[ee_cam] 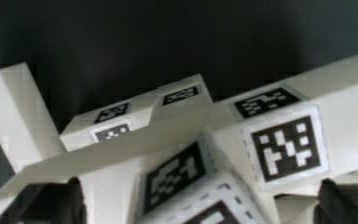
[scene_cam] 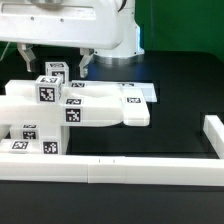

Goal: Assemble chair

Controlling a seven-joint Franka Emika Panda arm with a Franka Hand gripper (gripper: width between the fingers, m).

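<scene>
The white chair parts lie stacked at the exterior view's left. There is a thick flat panel (scene_cam: 105, 108), a small tagged cube (scene_cam: 52, 70) on top, and square tagged pieces (scene_cam: 28, 140) in front. My gripper (scene_cam: 56, 62) hangs just above the cube, open, with one dark finger on each side of it. In the wrist view the gripper (ee_cam: 194, 205) is open. Its fingertips (ee_cam: 44, 203) show at the frame's edge, straddling tagged white chair parts (ee_cam: 282, 140). I cannot see it gripping anything.
The marker board (scene_cam: 143, 92) lies flat behind the panel. A long white border rail (scene_cam: 120, 168) runs along the front, and another rail (scene_cam: 212, 132) stands at the exterior view's right. The white robot housing (scene_cam: 80, 25) fills the top. The table surface is black.
</scene>
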